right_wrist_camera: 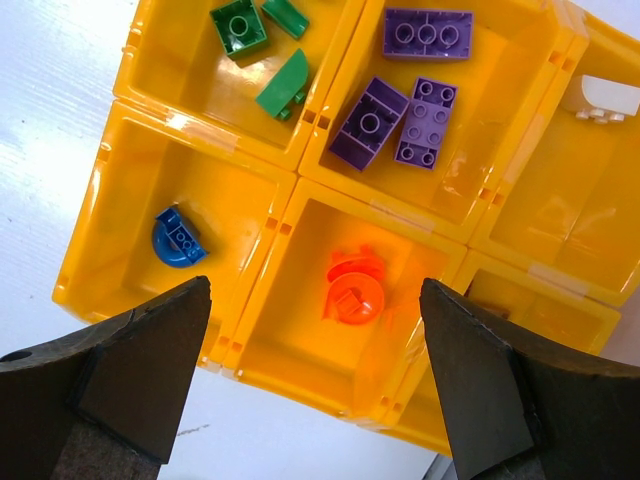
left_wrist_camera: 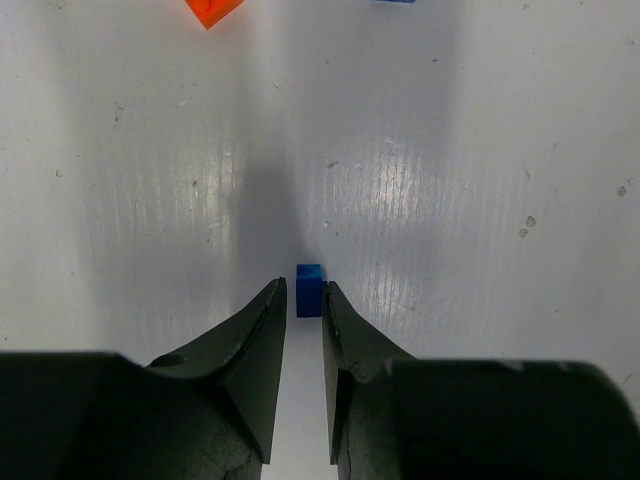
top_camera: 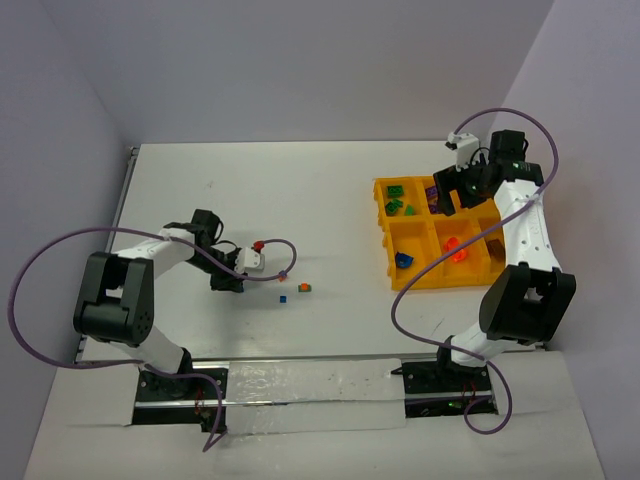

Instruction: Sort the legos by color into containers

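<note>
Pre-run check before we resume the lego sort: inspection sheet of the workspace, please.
Surface: white table, few small specks.
Job's things: yellow tray holds green pieces, purple bricks, blue piece, orange piece in separate compartments; red piece, blue bit, orange-green bit loose on table.
Clutter: nothing seen.
Grippers: left gripper narrow around tiny blue cube, grip unconfirmed; right gripper open over tray.
Cables: purple left cable loops wide; right cable crosses tray in top view.
Surroundings: plain walls.

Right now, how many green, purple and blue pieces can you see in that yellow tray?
Green pieces: 4
Purple pieces: 3
Blue piece: 1
Total: 8
</note>
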